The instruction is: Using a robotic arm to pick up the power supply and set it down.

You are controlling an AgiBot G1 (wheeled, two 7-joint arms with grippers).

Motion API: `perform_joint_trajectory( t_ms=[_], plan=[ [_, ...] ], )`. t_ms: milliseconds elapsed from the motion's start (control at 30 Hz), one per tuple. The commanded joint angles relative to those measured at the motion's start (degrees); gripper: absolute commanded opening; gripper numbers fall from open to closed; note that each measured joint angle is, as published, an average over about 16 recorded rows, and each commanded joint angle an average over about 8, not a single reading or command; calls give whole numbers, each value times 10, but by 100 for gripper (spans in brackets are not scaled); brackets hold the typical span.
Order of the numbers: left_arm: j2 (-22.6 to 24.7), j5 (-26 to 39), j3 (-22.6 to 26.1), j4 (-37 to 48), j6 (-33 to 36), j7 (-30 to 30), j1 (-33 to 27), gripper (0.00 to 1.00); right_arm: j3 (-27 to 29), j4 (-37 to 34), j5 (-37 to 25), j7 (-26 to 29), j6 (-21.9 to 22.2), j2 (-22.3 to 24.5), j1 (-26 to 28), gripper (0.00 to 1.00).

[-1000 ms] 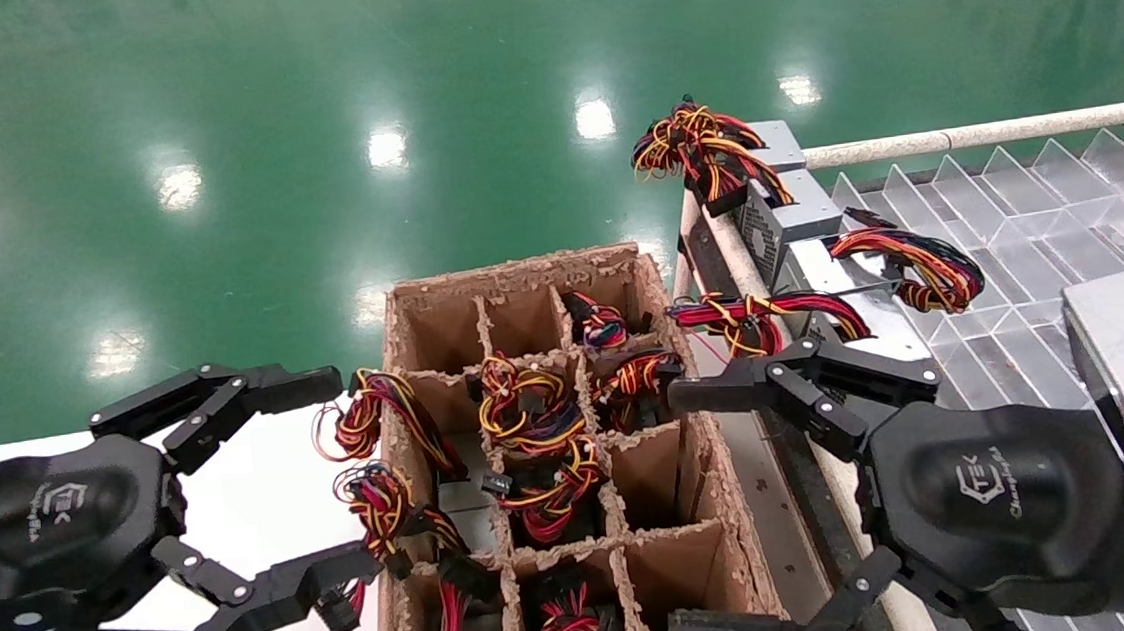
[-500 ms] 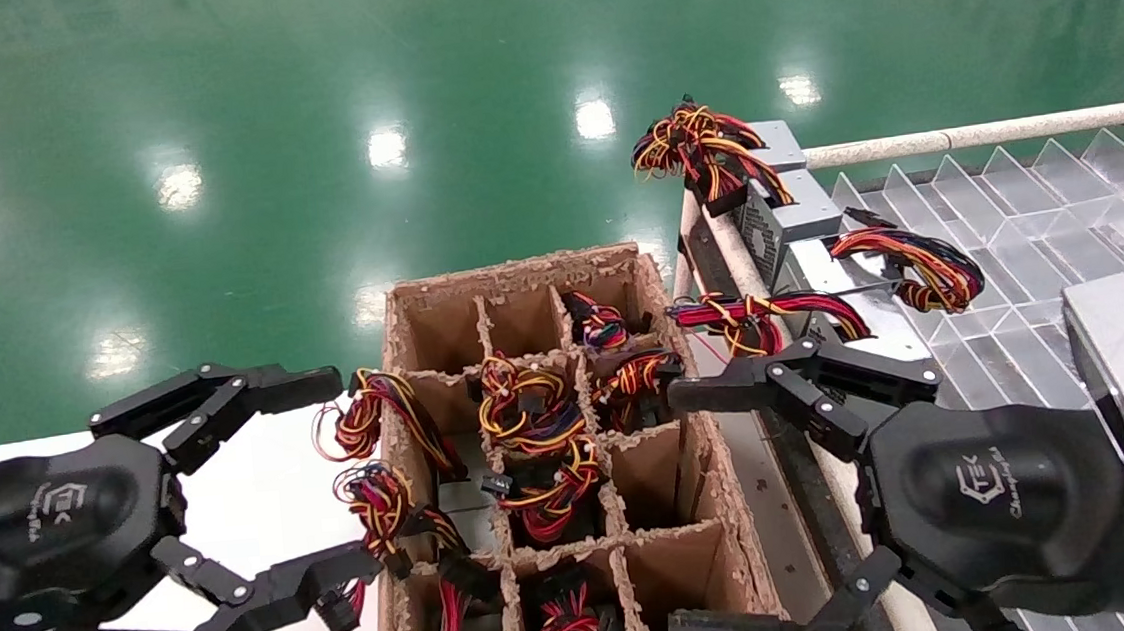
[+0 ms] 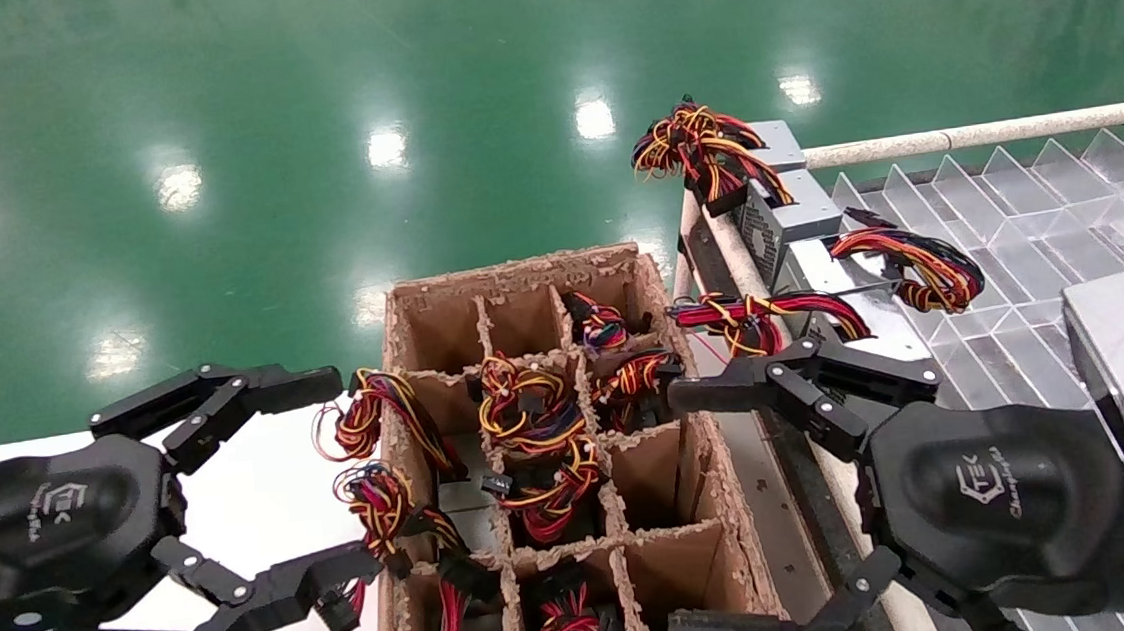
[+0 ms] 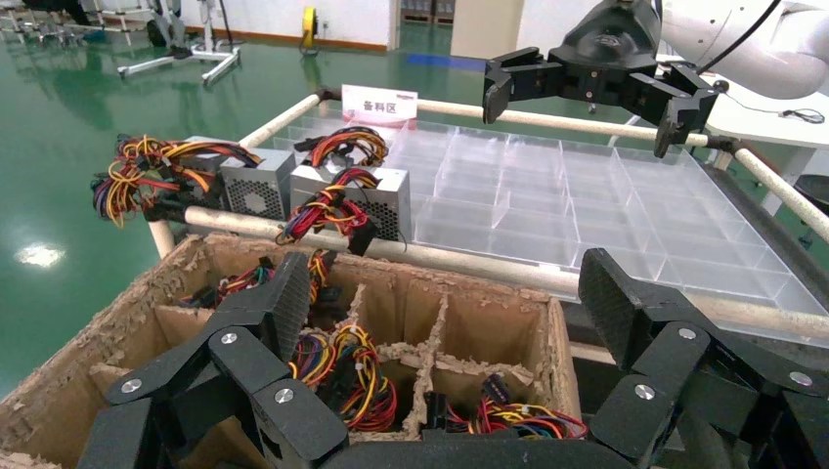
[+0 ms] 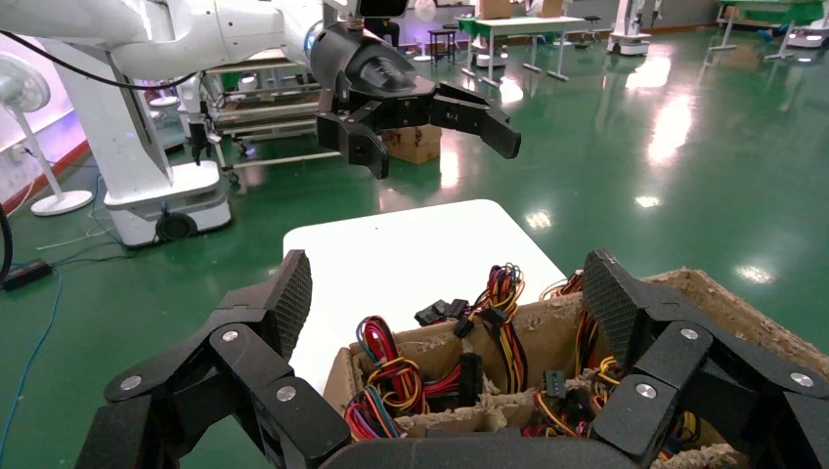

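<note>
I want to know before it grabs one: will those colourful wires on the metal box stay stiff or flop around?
Probably floppy: the wires curl loosely over the metal box. They might snag. The box looks rigid, likely heavy.

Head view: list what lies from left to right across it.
left gripper → cardboard divider box → right gripper → power supplies on the rail → clear divider tray.

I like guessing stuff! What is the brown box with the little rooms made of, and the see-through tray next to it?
The brown box looks like cardboard: matt, with torn, fuzzy edges on its dividers. The see-through tray seems to be clear plastic, perhaps acrylic: it is glossy and you can see straight through its walls.
</note>
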Motion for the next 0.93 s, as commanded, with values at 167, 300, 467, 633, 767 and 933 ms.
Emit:
perform_joint_trajectory(
  t_ms=[167,300,467,633,767,933],
  plan=[
    [0,0,0,0,0,0,0,100,0,0,0,0,0,0,0,100],
    [0,0,0,0,0,0,0,100,0,0,0,0,0,0,0,100],
    [0,0,0,0,0,0,0,100,0,0,0,0,0,0,0,100],
    [0,0,0,0,0,0,0,100,0,0,0,0,0,0,0,100],
    [0,0,0,0,0,0,0,100,0,0,0,0,0,0,0,100],
    [0,0,0,0,0,0,0,100,0,0,0,0,0,0,0,100]
  ],
)
